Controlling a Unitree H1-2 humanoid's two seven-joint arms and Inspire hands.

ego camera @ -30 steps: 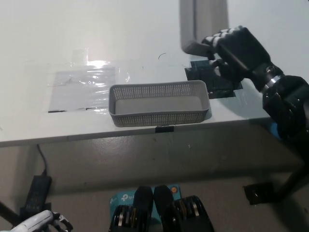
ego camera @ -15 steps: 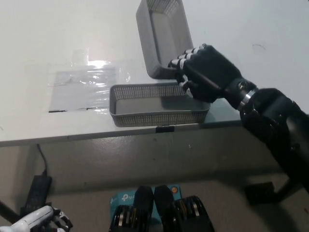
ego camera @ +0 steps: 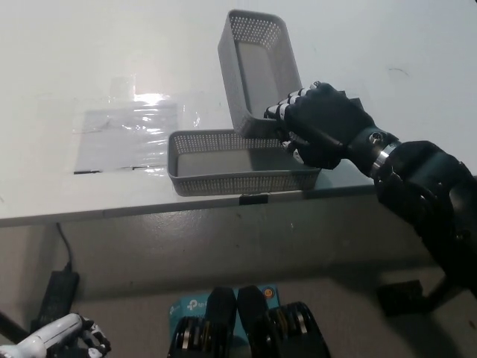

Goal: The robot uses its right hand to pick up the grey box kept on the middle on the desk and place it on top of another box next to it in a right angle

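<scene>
Two grey perforated boxes are on the white desk. One grey box (ego camera: pixel 238 162) lies lengthwise near the front edge. The other grey box (ego camera: pixel 257 66) runs away from me, crosswise to the first, its near end over the first box's back rim. My black right hand (ego camera: pixel 317 123) is shut on that near end. Whether the held box rests on the lower one or hangs just above it is unclear. My white left hand (ego camera: pixel 56 339) hangs low at the bottom left, far from the desk.
A shiny patch of clear tape (ego camera: pixel 130 134) lies on the desk (ego camera: pixel 74 60) left of the boxes. A black clip (ego camera: pixel 253 199) sits on the desk's front edge. A black power adapter (ego camera: pixel 54 289) and a small carton (ego camera: pixel 186 306) lie on the floor below.
My right hand has brought the held box from the right to above the front box, then lowered it a little and drawn it nearer the front box's back rim.
</scene>
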